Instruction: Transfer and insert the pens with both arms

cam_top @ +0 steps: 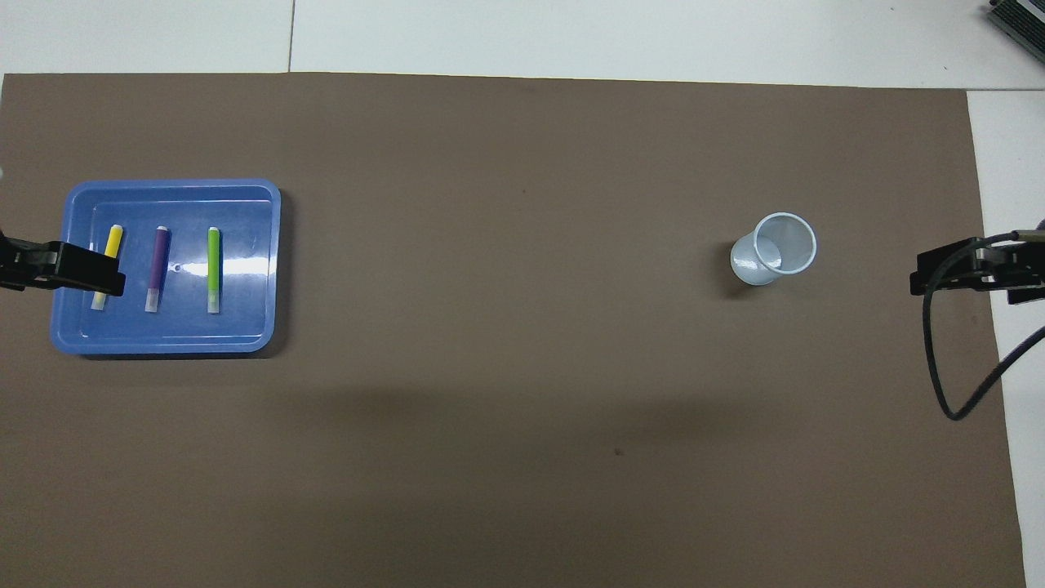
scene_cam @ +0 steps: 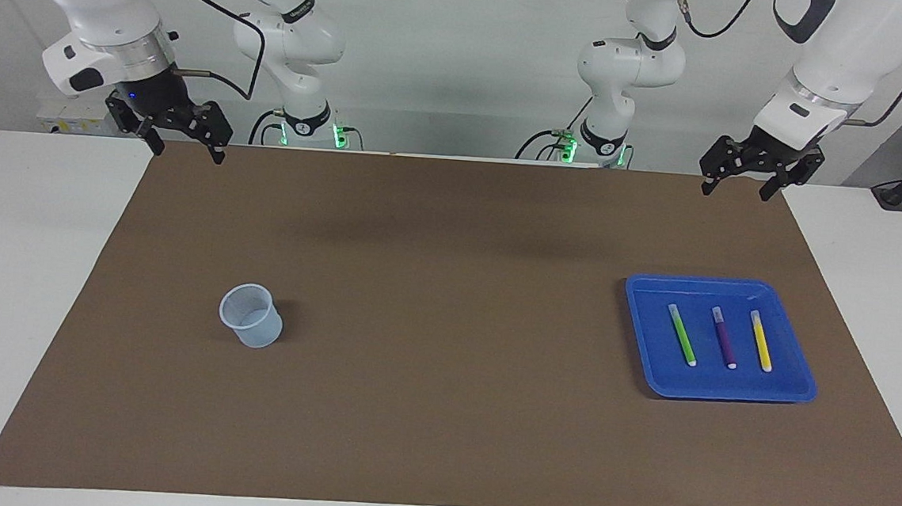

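— Any writing you can make out anywhere?
— None that reads. The black bands on the arms' lower joints (scene_cam: 304, 122) carry pale marks, too small to tell.
— The blue tray (scene_cam: 794, 392), the pens (scene_cam: 724, 336), the clear cup (scene_cam: 250, 315)?
— No label shows on any of them.

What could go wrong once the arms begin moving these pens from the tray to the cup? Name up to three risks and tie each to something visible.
1. The green pen, purple pen and yellow pen lie close together in the blue tray; open fingers could nudge a neighbour.
2. The cup is light and narrow; an off-centre insertion might tip it.
3. Tray and cup sit at opposite ends, so the left gripper and right gripper must hand over; a pen may drop.
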### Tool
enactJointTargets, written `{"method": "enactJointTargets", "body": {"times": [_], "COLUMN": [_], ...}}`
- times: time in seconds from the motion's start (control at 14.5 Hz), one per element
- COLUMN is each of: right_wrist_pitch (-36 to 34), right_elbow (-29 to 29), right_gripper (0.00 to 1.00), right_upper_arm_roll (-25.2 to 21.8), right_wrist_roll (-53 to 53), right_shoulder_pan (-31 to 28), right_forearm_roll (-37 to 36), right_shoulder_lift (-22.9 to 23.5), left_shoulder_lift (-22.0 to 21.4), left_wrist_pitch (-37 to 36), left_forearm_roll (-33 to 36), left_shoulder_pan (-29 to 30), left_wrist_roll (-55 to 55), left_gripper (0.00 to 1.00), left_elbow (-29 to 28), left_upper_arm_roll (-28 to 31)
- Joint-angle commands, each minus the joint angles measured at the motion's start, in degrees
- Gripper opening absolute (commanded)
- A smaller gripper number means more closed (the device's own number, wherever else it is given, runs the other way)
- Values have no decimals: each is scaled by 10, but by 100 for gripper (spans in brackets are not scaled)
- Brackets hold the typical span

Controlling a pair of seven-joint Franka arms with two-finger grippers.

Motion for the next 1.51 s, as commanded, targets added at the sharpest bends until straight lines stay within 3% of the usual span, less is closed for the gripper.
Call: {"method": "enactJointTargets", "body": {"times": [0.0,1.45], "right_wrist_pitch": [-2,-2], "right_elbow": [1,1], "right_gripper": [100,100], "right_upper_arm_roll": [3,3], "right_wrist_roll": [-12,-12], "right_shoulder_pan": [-5,-5], "right_forearm_roll": [-1,-1], "right_shoulder_lift": [-3,-3], "left_shoulder_lift": [-10,-12], "left_wrist_pitch": [12,5], "left_forearm_roll": [-7,-7], "left_shoulder_pan": [-9,-8], "left_wrist_roll": [-7,-5], "left_gripper": [100,100], "left_elbow": [-12,-12], "left_upper_arm_roll": [5,2]}}
